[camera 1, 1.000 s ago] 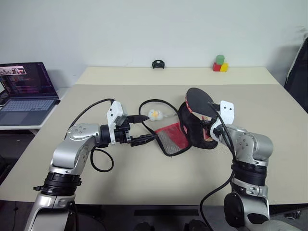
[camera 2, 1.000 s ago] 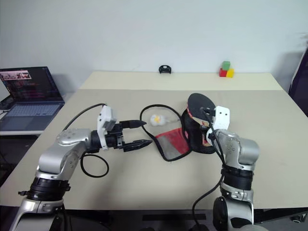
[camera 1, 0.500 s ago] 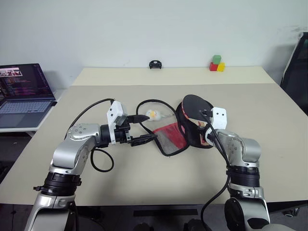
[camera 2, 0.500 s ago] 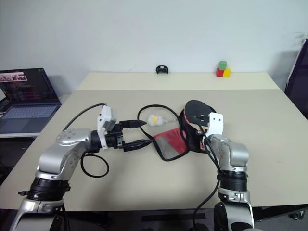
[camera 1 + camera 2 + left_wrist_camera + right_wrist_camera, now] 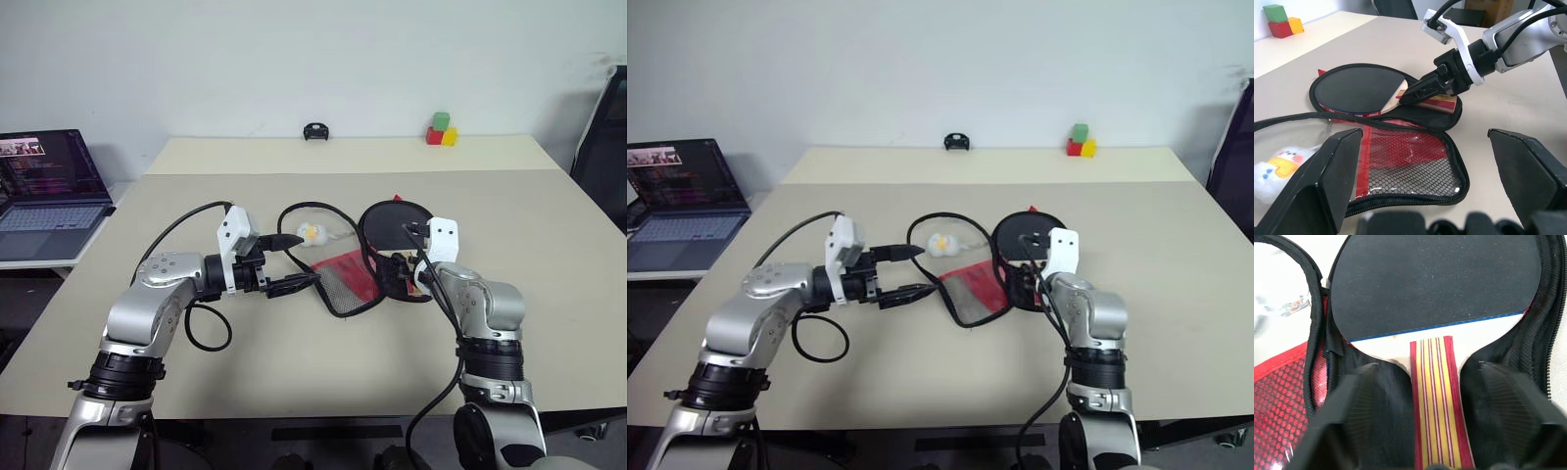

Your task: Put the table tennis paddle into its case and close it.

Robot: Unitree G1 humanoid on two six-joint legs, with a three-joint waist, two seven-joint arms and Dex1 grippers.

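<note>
The table tennis paddle (image 5: pixel 1435 279) lies flat inside the open case (image 5: pixel 384 284), black blade away from me, striped wooden handle (image 5: pixel 1434 396) toward my right wrist. My right gripper (image 5: pixel 1427 364) is open, with one finger on each side of the handle and a gap to it on both sides. The case's red mesh flap (image 5: pixel 1405 156) lies spread on the table toward my left arm. My left gripper (image 5: pixel 299 262) hovers open just beside that flap's edge, holding nothing. A white-yellow ball charm (image 5: pixel 312 233) rests within the flap's black rim.
An open laptop (image 5: pixel 39 186) sits on a side table at the far left. Red, green and yellow blocks (image 5: pixel 438 129) and a small black object (image 5: pixel 315 130) stand at the table's back edge. A black cable (image 5: pixel 294 209) loops near my left forearm.
My right gripper has opened and let go of the paddle. The blade, earlier tilted up out of the case, now lies flat inside it. The left gripper has kept still.
</note>
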